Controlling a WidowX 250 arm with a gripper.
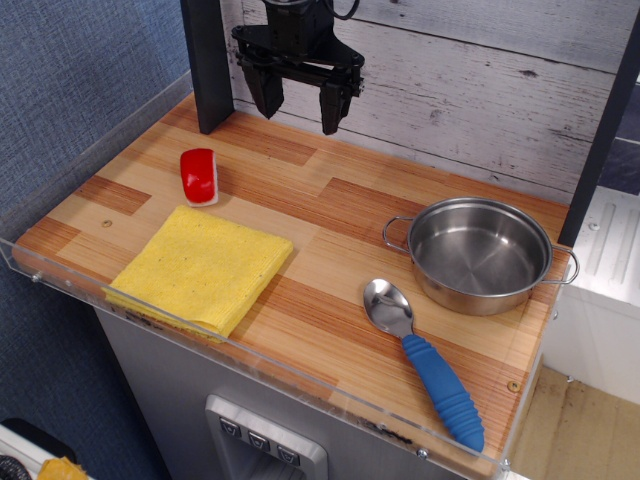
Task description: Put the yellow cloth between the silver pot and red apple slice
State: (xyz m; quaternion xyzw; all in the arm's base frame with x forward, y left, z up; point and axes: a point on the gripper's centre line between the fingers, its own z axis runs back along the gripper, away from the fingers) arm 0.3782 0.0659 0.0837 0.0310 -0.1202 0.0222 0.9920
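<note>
On the wooden table (330,215) the yellow cloth (203,267) lies flat at the front left, just beside the red apple slice (199,176) behind it, the silver pot (480,255) sits well apart at the right with a blue-handled spoon (425,360) before it, and the gripper (300,105) hangs above the back edge, jaws spread and empty.

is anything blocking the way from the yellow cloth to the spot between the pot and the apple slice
Nothing visible does. The folded yellow fabric cloth lies near the small red apple slice; bare wood runs to the shiny round steel pot.

Bright, even light — sharp, soft shadows.
</note>
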